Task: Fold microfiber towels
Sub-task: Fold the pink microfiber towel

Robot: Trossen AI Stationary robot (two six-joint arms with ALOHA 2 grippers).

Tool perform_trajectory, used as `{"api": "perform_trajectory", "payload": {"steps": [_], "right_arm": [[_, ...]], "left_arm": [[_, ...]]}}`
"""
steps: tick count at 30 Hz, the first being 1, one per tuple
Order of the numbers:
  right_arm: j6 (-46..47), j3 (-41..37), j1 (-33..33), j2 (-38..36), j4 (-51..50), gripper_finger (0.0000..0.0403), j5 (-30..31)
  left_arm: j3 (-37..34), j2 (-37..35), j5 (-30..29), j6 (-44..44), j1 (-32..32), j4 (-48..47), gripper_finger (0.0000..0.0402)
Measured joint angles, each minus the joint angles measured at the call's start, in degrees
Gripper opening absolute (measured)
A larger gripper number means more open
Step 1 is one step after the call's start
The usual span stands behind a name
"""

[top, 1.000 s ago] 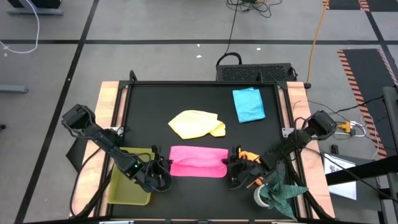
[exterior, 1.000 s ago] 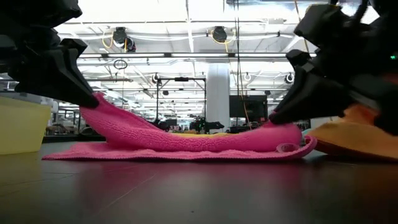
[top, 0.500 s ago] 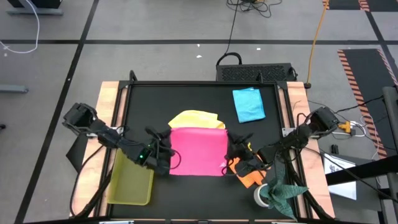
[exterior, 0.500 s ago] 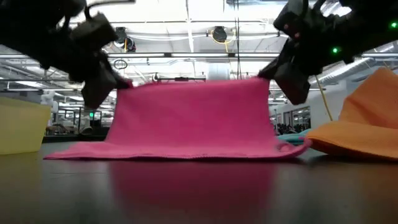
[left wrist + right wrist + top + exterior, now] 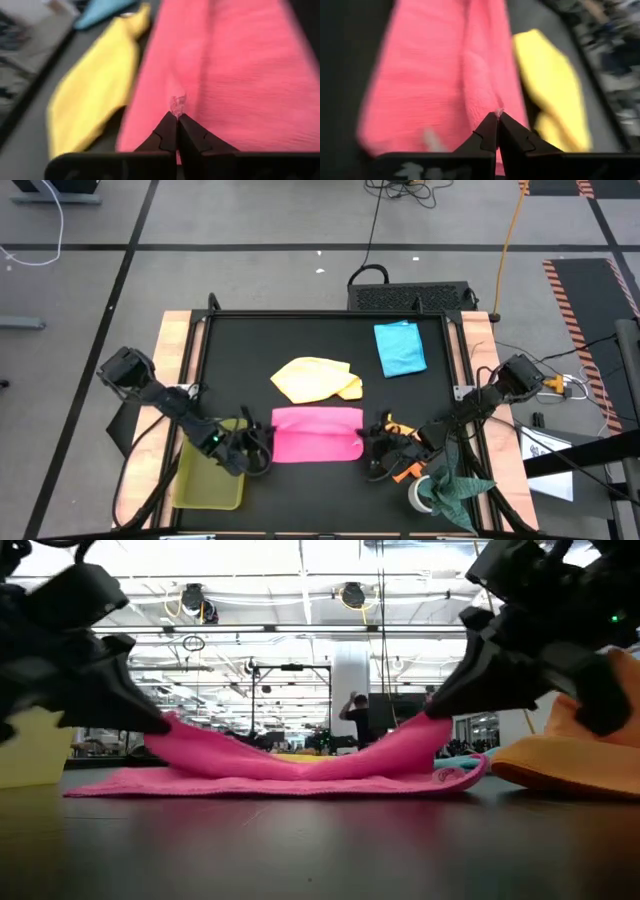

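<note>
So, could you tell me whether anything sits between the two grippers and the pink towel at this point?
Nothing visible does. The left gripper and right gripper are each shut on an end of the pink towel, holding its upper layer off the table. The yellow towel and orange towel lie beside it.

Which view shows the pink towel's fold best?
The high view: the whole pink towel lies as a folded rectangle between the left tool and the right tool. The low view shows only its sagging edge; each wrist view shows a blurred patch.
</note>
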Motion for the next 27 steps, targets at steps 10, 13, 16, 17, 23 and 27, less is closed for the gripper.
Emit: {"api": "perform_trajectory", "payload": {"steps": [10,13,16,17,23,27], "right_arm": [[3.31,-0.01,0.17,0.0,1.15,0.0,-8.72],[3.88,-0.01,0.51,0.0,1.54,0.0,-13.94],[3.97,-0.22,0.99,0.09,1.58,0.0,-16.59],[3.96,-0.59,1.09,0.13,1.82,0.0,-17.31],[6.9,-3.88,2.38,0.17,1.75,0.0,-15.51],[6.45,-4.27,4.62,0.01,2.43,0.0,-8.44]], "left_arm": [[0.0,0.0,8.36,5.19,-4.19,5.95,0.0007],[0.0,0.0,9.82,5.56,-4.67,5.92,0.0003],[0.0,0.0,12.37,5.61,-4.78,6.67,0.0008],[0.0,0.0,13.18,5.67,-4.8,6.99,0.001],[0.0,0.04,15.78,8.7,-5.59,9.67,0.0004],[0.0,0.04,12.87,14.56,-6.89,15.43,0.0009]]}}
